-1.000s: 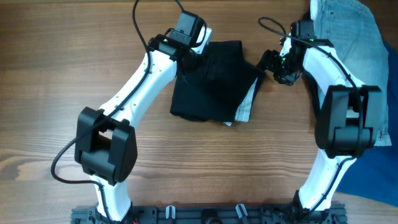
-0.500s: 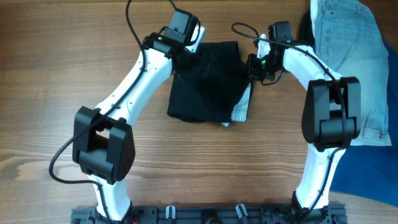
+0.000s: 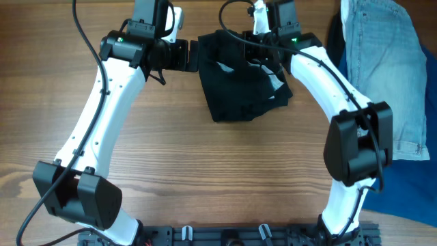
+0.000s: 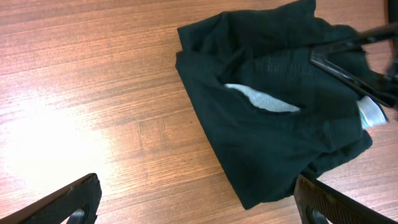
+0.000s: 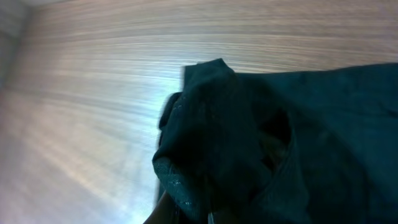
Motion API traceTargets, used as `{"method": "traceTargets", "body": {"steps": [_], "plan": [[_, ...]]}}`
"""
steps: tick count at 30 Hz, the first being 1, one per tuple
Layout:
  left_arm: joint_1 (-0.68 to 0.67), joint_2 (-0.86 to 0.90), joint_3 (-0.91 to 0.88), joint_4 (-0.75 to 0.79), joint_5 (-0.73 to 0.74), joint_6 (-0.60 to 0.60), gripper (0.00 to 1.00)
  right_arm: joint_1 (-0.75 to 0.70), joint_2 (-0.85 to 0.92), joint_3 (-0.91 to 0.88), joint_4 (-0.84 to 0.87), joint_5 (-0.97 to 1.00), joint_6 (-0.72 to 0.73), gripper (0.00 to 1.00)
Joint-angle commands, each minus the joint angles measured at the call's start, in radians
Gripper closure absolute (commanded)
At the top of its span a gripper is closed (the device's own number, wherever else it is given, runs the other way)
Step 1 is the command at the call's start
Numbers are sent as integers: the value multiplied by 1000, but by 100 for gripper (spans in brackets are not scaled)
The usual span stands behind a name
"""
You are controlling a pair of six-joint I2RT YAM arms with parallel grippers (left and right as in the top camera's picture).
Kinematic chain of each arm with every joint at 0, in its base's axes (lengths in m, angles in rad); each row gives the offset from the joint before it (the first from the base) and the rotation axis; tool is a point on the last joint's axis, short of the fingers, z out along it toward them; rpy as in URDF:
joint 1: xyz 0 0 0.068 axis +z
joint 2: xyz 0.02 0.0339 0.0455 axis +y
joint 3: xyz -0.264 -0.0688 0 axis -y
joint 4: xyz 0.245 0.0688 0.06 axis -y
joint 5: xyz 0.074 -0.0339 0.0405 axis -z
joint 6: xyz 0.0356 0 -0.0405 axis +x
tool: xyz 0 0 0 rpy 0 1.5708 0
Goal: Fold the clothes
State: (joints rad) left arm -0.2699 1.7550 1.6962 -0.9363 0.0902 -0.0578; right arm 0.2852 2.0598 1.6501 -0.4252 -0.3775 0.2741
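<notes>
black shorts (image 3: pixel 239 85) are seen bunched on the tabletop (image 3: pixel 205 171), 1 edge pinched in the closed right tool (image 3: pixel 265 48), the left tool (image 3: pixel 196 56) spread wide and empty beside them; the fold is best drawn flat, slowly, corners matched.

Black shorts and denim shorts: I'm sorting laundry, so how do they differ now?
The black shorts are plain and dark; the denim shorts are light blue. The black shorts lie bunched mid-table, pinched by the shut right gripper; the denim shorts lie spread at the right edge, untouched. Both rest on the wooden table.
</notes>
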Motion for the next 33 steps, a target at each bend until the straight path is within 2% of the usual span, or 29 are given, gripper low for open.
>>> {"method": "traceTargets", "body": {"steps": [1,3,4,6,7,9,12,13,16,17,18,19,20,21,22,25,30,32,33], "plan": [[3,-3,12,3,-6,-10,0,-31,69,9,8,61,45,96],[3,-3,12,3,-6,-10,0,-50,103,8,11,76,45,96],[3,-3,12,3,-6,-10,0,-58,107,8,14,84,53,89],[3,-2,12,3,-6,-10,0,-81,110,8,19,135,71,7],[3,-2,12,3,-5,-10,0,-98,109,9,26,137,75,0],[3,0,11,4,3,-10,0,-139,102,9,28,65,95,0],[-6,42,11,9,19,-10,0,-220,13,9,0,2,54,0],[-8,58,11,11,21,-10,0,-229,-52,9,-10,3,-9,0],[-16,74,11,29,25,-11,0,-211,-134,9,-17,5,-31,0],[-16,74,11,33,25,-11,0,-191,-118,5,-24,6,-38,7],[-16,74,11,34,25,-11,0,-167,-100,-3,-28,29,-37,23],[-16,74,11,33,24,-28,0,-135,-60,-9,-28,89,-22,67],[-16,74,11,33,29,-33,0,-119,-26,-9,-24,119,5,85],[-16,74,11,33,32,-33,0,-112,8,-10,-20,130,19,92],[-16,74,11,33,32,-33,0,-110,65,-10,-24,130,34,96],[-16,74,11,33,32,-43,0,-111,152,-10,-40,131,43,96],[-27,74,11,33,33,-66,0,-116,175,-9,-44,140,40,96],[-40,74,11,34,34,-66,0,-139,154,0,-49,37,22,96],[-50,77,10,39,40,-66,0,-161,124,11,-59,-27,14,93]]}}
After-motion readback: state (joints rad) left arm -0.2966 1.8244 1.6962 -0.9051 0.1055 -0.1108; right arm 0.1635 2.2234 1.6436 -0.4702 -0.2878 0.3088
